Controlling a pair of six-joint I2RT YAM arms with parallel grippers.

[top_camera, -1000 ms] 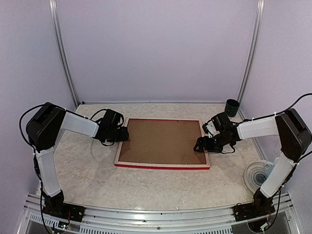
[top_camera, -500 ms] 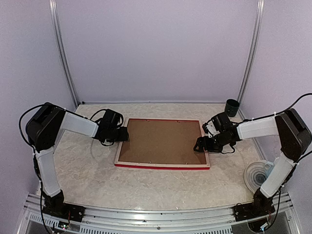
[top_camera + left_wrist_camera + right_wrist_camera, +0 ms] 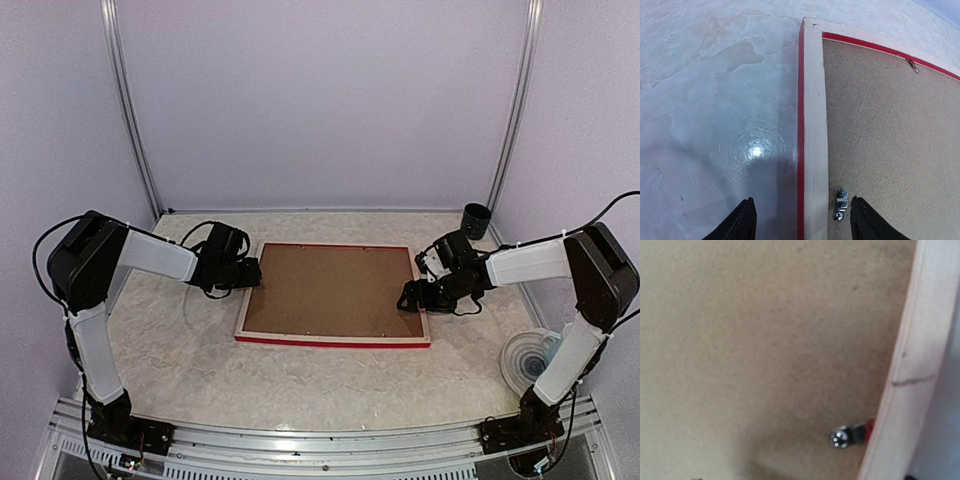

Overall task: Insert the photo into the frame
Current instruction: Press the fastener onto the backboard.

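Observation:
The frame [image 3: 330, 341] lies face down in the middle of the table, red outer edge and pale rails showing, with a brown backing panel [image 3: 330, 290] filling it. The photo is hidden. My left gripper [image 3: 246, 273] is open at the frame's left side. In the left wrist view it [image 3: 802, 222] straddles the pale left rail [image 3: 812, 125], one finger over the table and the other over the panel beside a metal clip [image 3: 840, 206]. My right gripper [image 3: 413, 297] hangs low over the right rail [image 3: 910, 365], near another clip [image 3: 842, 438], jaws wide apart and empty.
A dark cup [image 3: 476, 220] stands at the back right corner. A clear round roll [image 3: 530, 360] lies at the right near the right arm's base. Purple walls close the table on three sides, and a metal rail [image 3: 320, 440] runs along the near edge.
My left gripper has drawn back slightly to the left and its jaws have widened a little. The right arm and the frame have not moved.

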